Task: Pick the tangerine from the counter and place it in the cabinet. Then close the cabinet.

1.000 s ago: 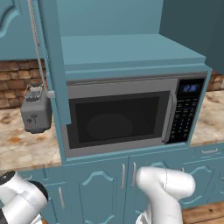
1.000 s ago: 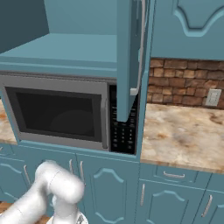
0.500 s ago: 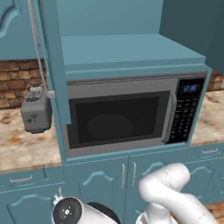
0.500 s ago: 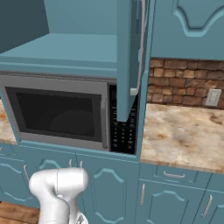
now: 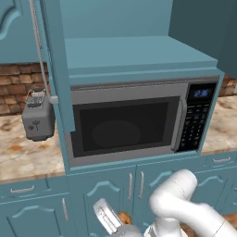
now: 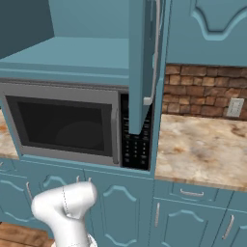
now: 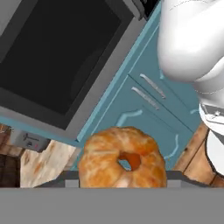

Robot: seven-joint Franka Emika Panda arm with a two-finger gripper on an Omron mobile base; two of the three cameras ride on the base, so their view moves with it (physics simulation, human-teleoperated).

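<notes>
Since the earlier frames the arm has swung low in front of the base cabinets; cabinet, microwave and toaster are unchanged.

Left base view: the gripper [image 5: 115,222] sits at the bottom edge, below the microwave [image 5: 134,122], with a sliver of orange just beside it. The cabinet [image 5: 134,51] above stands open, shelf bare. The toaster [image 5: 38,121] rests on the bench [image 5: 23,159].

Right base view: white arm low at left; the open cabinet door [image 6: 142,62] hangs in front of the microwave's control panel.

Hand view: the tangerine [image 7: 123,157] sits right at the fingers, so the gripper is pinching it, jaws drawn in on its sides.

Handling judgement: light, round, slightly soft skin with some give; likely to roll once released. Grip across the widest part, moderate squeeze, and set it well back on the shelf.
</notes>
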